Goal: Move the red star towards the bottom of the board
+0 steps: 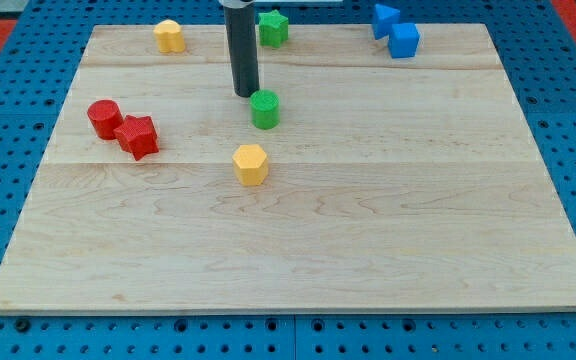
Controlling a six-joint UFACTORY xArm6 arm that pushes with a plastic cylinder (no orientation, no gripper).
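Rod standing at upper centre of the wooden board (pixel 368 250), red star (pixel 138 136) waiting at left, not yet pushed.

My tip (pixel 246 94) is resting on the board just left of and above the green cylinder (pixel 265 109), holding nothing, since it has no jaws and can only push. The red star is sitting at centre left, touching the red cylinder (pixel 104 118) on its upper-left side and well apart from the tip. It is looking like a small, stiff, light block that should be sliding easily; pushing squarely on its upper edge seems best, as its points may be making it spin. No writing or labels are showing.
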